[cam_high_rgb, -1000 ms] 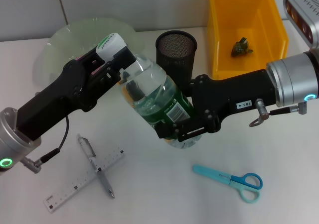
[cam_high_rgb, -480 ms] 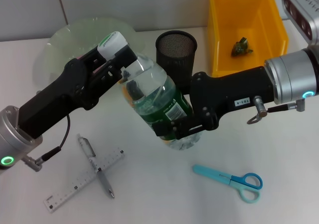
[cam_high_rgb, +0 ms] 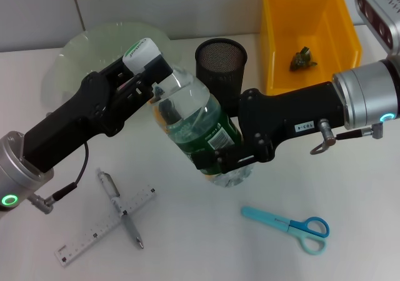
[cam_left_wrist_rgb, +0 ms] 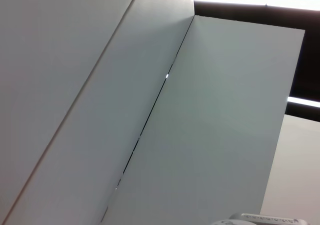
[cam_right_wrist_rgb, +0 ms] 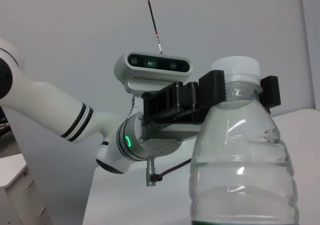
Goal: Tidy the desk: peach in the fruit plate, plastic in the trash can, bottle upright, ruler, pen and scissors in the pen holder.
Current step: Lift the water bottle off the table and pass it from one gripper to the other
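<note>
Both arms share one bottle [cam_high_rgb: 197, 131], tilted, cap end up toward the plate side, base low just in front of the pen holder [cam_high_rgb: 221, 61]. Left claw [cam_high_rgb: 147, 75] is clamped on the neck right under the white cap [cam_high_rgb: 141, 52]; the right wrist view shows black fingers [cam_right_wrist_rgb: 215, 87] hugging both sides of the neck. Right claw [cam_high_rgb: 219, 159] is closed on the lower body around the green label, near the base. Two-point hold makes sense: one end steers the top, the other carries weight & pivots the base, so the half-full bottle can swing vertical w/o slipping. Looks mid-way thru the upright step; base not yet flat on the desk [cam_high_rgb: 350, 231]. Other items wait, prob. for later steps: ruler [cam_high_rgb: 106, 223] and pen [cam_high_rgb: 120, 207] lie crossed, well in front-left of the holder; scissors [cam_high_rgb: 287, 226] lie front-right of it. Fruit plate [cam_high_rgb: 81, 50] sits left of the holder, yellow bin [cam_high_rgb: 309, 37] right of it w/ a small crumpled bit [cam_high_rgb: 304, 59] inside. Peach not in view.
</note>
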`<state>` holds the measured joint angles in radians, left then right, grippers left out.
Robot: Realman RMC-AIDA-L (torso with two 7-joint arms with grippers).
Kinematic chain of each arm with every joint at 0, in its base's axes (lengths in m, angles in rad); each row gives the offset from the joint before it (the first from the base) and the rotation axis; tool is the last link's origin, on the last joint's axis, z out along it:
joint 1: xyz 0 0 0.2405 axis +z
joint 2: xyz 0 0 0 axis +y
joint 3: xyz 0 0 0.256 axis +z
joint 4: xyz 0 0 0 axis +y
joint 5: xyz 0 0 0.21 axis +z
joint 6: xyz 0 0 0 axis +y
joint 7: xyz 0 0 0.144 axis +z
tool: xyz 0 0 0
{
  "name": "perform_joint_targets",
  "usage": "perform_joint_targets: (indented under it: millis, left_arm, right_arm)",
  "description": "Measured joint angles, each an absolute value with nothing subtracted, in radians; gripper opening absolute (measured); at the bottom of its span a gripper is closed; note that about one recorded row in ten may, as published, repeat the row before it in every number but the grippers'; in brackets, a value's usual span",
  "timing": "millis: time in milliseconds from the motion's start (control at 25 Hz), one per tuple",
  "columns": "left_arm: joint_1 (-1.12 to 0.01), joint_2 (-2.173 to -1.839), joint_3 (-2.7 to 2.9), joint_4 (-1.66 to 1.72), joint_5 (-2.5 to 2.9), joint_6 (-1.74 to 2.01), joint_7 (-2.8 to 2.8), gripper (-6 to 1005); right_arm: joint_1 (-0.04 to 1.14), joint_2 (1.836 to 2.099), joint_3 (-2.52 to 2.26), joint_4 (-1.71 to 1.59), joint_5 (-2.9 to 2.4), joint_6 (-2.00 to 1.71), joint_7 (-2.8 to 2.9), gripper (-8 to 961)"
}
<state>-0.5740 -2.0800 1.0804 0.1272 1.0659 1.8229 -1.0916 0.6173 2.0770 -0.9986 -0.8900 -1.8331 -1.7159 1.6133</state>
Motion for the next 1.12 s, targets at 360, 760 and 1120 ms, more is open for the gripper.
perform_joint_targets:
  millis: [360, 760, 1120]
  left_arm:
    - [-0.574, -2.080, 1.078, 0.132, 1.063, 1.824, -1.093, 435]
    - [-0.574, -2.080, 1.078, 0.136, 1.062, 1.821, -1.092, 434]
    - [-0.580, -2.080, 1.077, 0.139, 1.054, 1.815, -1.091, 434]
  right_arm:
    - [0.619, 2.077, -0.997, -0.891, -1.832, -1.713, 1.612, 772]
    - [0.622, 2.076, -0.998, -0.893, -1.839, -1.702, 1.612, 771]
    - [0.632, 2.074, -1.001, -0.893, -1.863, -1.701, 1.612, 771]
